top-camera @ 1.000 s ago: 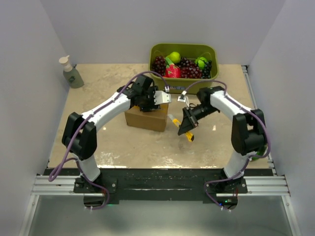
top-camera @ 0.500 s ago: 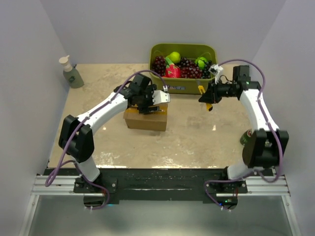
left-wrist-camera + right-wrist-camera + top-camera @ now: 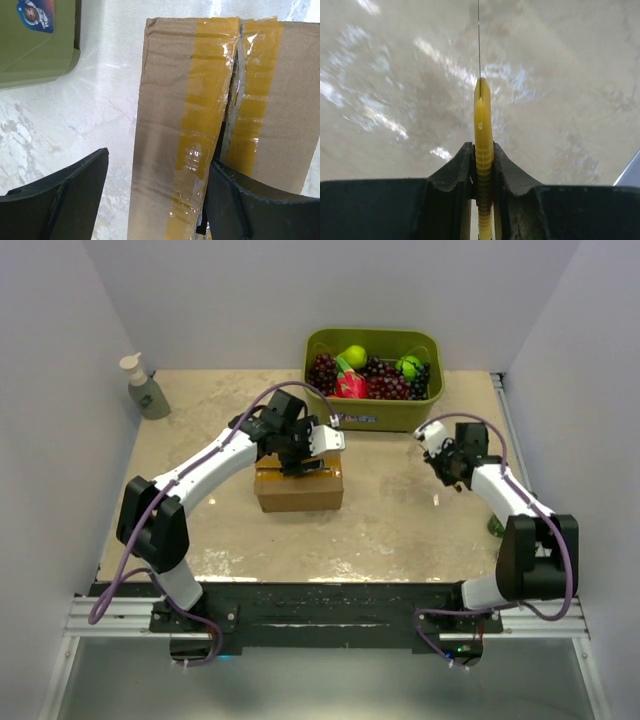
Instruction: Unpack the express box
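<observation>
A: Status of express box [image 3: 298, 487]?
B: On the surface [image 3: 400, 520], beneath the open left tool [image 3: 157, 195]. Tape seam [image 3: 232, 100] slit; flaps [image 3: 170, 100] shut, contents not removed.
A: Right tool [image 3: 481, 150]?
B: Clamped on yellow cutter [image 3: 482, 115], well apart from the box.

L wrist cam: box [image 3: 170, 125] runs off bottom & right edges, bin [image 3: 35, 50] cut at top-left. Lower end of cutter [image 3: 483, 115] hidden inside my R gripper [image 3: 483, 148]; from top cam it's too small to make out.
</observation>
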You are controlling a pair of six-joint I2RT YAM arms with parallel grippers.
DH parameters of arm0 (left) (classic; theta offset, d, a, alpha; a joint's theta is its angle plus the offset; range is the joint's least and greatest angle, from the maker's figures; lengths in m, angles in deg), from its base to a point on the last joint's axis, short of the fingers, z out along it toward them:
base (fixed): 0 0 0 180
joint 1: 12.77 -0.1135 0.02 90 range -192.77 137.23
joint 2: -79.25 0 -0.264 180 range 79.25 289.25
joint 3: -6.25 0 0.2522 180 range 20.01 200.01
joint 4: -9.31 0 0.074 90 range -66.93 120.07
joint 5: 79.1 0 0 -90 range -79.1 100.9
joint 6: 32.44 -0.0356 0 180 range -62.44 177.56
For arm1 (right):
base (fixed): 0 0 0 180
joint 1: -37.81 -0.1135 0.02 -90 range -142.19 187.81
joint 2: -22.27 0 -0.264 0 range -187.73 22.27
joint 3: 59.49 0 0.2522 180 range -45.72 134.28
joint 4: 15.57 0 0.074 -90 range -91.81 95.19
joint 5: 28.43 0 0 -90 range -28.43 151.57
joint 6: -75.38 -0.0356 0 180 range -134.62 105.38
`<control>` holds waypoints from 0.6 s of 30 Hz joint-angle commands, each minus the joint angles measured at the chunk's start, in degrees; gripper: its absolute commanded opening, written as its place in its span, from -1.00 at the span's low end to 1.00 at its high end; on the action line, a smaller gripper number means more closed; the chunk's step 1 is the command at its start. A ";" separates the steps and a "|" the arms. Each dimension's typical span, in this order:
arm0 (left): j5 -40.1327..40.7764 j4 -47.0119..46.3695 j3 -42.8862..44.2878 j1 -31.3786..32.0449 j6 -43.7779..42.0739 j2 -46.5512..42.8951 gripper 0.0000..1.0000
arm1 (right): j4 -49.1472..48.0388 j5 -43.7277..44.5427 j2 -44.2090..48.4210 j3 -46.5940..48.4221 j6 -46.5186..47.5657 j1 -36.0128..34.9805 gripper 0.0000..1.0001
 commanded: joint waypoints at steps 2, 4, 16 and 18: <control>-3.17 0.98 0.96 -0.23 2.69 -1.32 0.53 | -9.71 16.20 -1.45 -3.73 6.29 -3.76 -1.00; -3.35 1.42 0.87 -0.14 2.69 -1.05 0.52 | -10.51 16.74 -2.50 -3.82 5.68 -4.56 -0.87; -5.90 1.42 1.48 -0.32 6.02 -0.61 0.32 | -3.15 9.22 -5.59 1.70 -1.80 -6.32 0.97; -5.11 1.51 2.36 -0.32 6.90 -0.44 0.30 | 2.21 3.16 -0.18 3.82 -1.71 -6.40 0.98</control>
